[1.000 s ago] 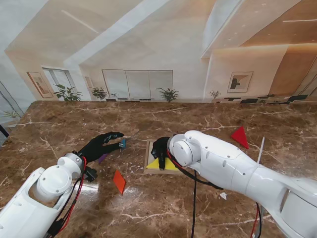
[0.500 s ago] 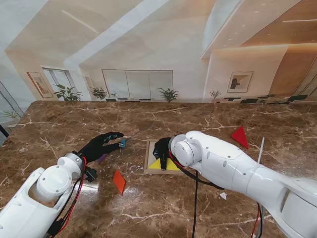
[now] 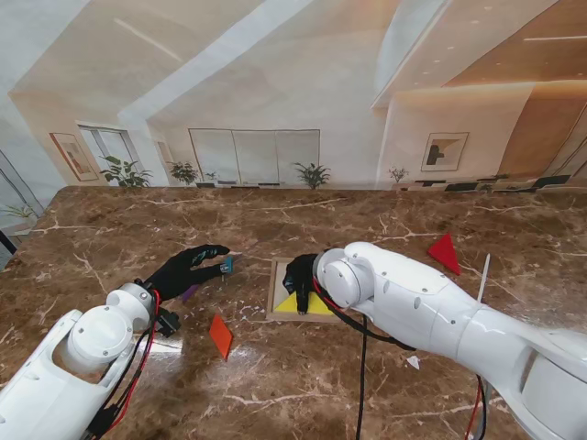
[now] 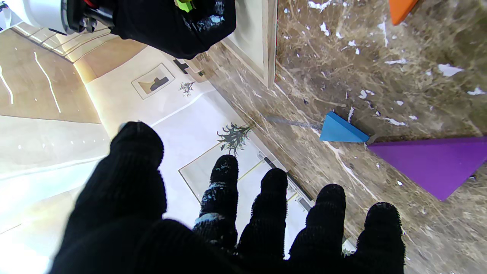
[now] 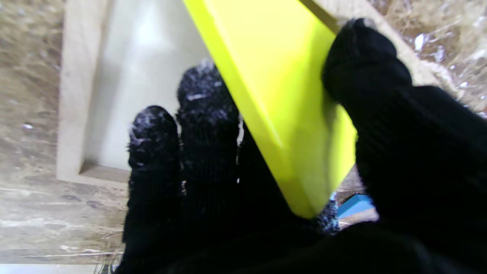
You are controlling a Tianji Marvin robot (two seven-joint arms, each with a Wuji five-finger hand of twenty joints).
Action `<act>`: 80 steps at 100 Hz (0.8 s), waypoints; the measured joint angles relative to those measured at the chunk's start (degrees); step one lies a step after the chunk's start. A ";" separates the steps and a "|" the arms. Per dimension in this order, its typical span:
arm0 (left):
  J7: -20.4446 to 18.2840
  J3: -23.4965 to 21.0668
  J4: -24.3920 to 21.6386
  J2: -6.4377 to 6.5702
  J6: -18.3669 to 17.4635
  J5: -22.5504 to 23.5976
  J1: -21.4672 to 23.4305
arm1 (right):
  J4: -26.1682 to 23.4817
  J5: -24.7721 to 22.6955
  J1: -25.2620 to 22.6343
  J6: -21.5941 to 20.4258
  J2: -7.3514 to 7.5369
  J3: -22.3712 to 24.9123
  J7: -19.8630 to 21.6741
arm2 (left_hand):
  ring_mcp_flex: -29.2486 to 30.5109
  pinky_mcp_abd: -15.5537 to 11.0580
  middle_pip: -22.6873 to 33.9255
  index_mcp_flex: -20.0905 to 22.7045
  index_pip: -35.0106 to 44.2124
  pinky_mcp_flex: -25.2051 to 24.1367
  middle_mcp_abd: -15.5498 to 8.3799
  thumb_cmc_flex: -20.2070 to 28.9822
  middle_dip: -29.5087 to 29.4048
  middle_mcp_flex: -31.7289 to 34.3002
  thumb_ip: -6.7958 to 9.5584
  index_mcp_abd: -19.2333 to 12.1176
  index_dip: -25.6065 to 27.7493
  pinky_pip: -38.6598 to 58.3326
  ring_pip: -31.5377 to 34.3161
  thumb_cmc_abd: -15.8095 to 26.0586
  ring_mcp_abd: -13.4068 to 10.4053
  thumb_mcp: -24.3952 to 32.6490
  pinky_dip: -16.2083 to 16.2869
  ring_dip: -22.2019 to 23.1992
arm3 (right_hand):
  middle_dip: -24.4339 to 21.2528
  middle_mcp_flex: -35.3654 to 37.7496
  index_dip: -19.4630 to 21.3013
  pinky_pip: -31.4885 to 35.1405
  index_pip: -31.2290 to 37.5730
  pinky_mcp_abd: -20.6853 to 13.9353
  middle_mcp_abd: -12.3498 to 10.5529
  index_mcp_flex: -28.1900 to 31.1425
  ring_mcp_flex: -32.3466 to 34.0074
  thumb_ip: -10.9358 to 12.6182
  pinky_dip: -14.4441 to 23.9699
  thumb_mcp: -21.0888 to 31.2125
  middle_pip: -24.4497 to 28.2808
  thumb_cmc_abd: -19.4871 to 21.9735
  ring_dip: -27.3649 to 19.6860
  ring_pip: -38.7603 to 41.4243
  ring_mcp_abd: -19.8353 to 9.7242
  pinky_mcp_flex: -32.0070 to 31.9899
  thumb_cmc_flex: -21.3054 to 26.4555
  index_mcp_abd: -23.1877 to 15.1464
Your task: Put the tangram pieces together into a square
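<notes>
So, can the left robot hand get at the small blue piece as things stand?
Probably yes. The left robot hand is open with nothing held, and bare table lies between its fingertips and the blue piece, beside the purple piece.

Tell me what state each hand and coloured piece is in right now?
right hand: shut on yellow piece
yellow piece: held, tilted over wooden tray
left hand: open, holding nothing
blue piece: on table
purple piece: on table
orange piece: on table
red piece: on table
</notes>
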 measured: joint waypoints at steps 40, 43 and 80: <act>-0.37 0.04 0.00 0.04 0.27 -0.10 -0.03 | 0.96 0.78 0.36 -0.44 -0.25 -0.50 0.11 | 0.00 0.00 0.00 0.00 0.00 0.00 0.00 0.00 0.00 0.00 0.00 0.00 0.00 0.00 0.00 0.00 0.00 0.00 0.02 0.00 | 0.01 -0.62 0.07 0.00 -1.23 0.00 0.00 0.00 -0.04 0.00 0.12 -0.12 0.34 2.03 0.00 0.24 0.01 -0.25 -1.70 -0.34; -0.37 0.04 0.00 0.04 0.29 -0.11 -0.03 | 1.10 0.77 0.40 -0.50 -0.31 -0.57 0.05 | 0.00 0.00 0.00 0.00 0.00 0.00 0.00 0.00 0.00 0.00 0.00 0.00 0.00 0.00 0.00 0.00 0.00 0.00 0.02 0.00 | 0.00 -0.62 0.08 0.00 -1.30 0.00 0.00 0.00 -0.10 0.00 0.12 -0.12 0.35 2.05 0.00 0.26 0.07 -0.33 -1.71 -0.34; -0.38 0.06 0.00 0.05 0.31 -0.13 -0.04 | 2.24 0.11 0.36 -1.48 -0.70 -0.54 -1.14 | 0.00 0.00 0.00 0.00 -0.01 0.00 0.00 0.00 0.00 0.00 0.00 0.00 0.00 0.00 0.00 0.01 0.00 0.00 0.03 0.00 | -0.60 -5.64 0.66 0.00 -5.18 0.07 0.52 -1.06 -2.41 0.00 0.75 0.09 0.73 2.81 0.00 1.70 0.04 -1.88 -2.29 -0.57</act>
